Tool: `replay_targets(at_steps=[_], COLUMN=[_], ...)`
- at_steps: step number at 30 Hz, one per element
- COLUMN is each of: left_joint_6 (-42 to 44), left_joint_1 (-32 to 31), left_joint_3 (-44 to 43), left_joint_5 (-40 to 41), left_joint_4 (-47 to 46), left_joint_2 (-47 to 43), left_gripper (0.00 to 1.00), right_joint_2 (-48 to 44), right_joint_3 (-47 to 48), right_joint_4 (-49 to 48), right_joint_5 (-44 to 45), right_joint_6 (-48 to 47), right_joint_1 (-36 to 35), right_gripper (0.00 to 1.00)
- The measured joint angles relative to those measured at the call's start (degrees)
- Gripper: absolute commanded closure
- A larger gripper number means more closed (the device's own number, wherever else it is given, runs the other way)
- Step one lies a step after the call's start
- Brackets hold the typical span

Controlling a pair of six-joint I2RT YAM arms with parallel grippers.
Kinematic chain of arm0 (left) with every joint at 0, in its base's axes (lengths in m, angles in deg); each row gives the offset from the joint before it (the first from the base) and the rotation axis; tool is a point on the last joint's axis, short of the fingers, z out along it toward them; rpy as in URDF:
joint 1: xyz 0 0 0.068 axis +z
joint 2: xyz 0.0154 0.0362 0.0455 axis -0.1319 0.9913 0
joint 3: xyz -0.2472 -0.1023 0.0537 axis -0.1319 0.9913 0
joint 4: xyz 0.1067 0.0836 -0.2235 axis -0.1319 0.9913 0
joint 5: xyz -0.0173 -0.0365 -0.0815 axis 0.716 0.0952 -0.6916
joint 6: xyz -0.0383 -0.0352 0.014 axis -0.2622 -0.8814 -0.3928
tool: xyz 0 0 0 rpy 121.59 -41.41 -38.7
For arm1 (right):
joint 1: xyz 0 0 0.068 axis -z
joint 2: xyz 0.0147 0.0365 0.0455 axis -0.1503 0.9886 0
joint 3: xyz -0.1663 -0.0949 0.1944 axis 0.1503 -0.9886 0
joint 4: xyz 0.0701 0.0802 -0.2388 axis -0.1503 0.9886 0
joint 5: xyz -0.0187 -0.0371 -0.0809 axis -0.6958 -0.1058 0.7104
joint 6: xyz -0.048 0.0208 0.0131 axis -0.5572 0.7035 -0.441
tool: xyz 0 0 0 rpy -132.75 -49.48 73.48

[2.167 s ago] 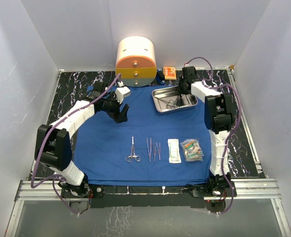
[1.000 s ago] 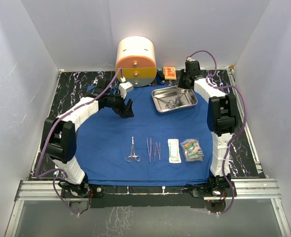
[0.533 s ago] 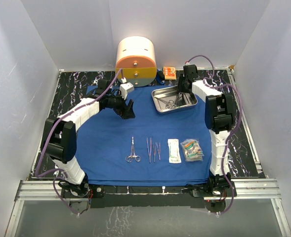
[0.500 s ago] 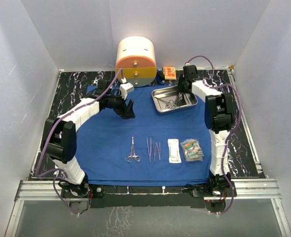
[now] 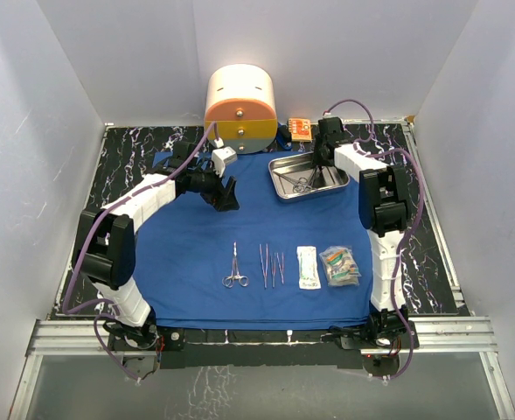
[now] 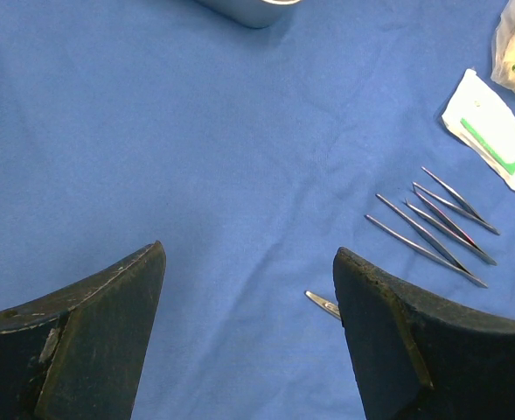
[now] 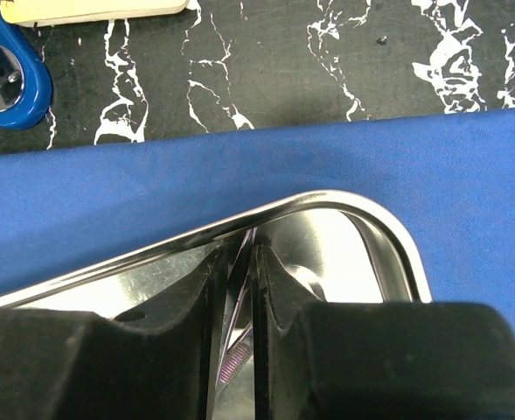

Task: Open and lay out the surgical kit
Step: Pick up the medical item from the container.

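Royal-blue cloth wrap [image 5: 187, 254]: spread flat over the black marbled table [image 5: 130, 149], filling the middle of the top view.
Steel tray [image 5: 282, 186]: a shiny rectangle on the cloth, upper right of centre in the top view. A few steel instruments lie inside it, too small there to tell apart.
Ring-handled forceps [image 5: 235, 267]: on the cloth, lower centre of the top view, at the left end of a row, with the rings toward the bottom edge.
Tweezers [image 5: 272, 264]: several slim steel pieces side by side, just right of the forceps. In the left wrist view they fan out at the right middle of the frame.
White packet [image 5: 308, 267]: next in the row, just right of the tweezers.
Clear packet [image 5: 340, 265]: at the right end of the row, beside the white packet, with coloured contents.
Left gripper [image 5: 224, 194]: over the cloth, upper left of centre in the top view. Its jaws stand wide with nothing between them; the wrist view shows cloth and the steel tip of an instrument lying below in the gap.
Right gripper [image 7: 242, 254]: inside the tray, close to its curved rim. Its jaws are narrow and pinch a slim steel instrument [image 7: 233, 350] whose kind cannot be told.
Round cream-and-orange container [image 5: 240, 109]: top centre of the top view, at the cloth's far edge.
Small orange box [image 5: 299, 128]: on the table, just right of the container and above the tray.
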Motion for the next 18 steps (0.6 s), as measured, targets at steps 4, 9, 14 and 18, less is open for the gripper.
replay_targets(at_steps=[4,9,14,18], left_joint_6=[0.02,0.0,0.02,0.0], left_joint_1=[0.0,0.0,0.0,0.0], left_joint_3=[0.5,0.61,0.61,0.61], left_joint_5=[-0.13,-0.33,-0.35,-0.35], left_joint_4=[-0.13,-0.17,-0.17,-0.17], left_joint_2=[-0.02,-0.11,-0.13,-0.13], left_gripper=[0.23,0.23,0.23,0.23], right_joint_2=[0.0,0.0,0.0,-0.02], right_joint_3=[-0.28,-0.2,1.38,3.1], right_joint_4=[-0.44,-0.42,1.49,2.73], right_joint_5=[0.87,1.73,1.92,1.6], right_joint_6=[0.98,2.49,4.09,6.58], right_joint_1=[-0.02,-0.07,0.09,1.01], right_gripper=[0.94,1.0,1.0,1.0])
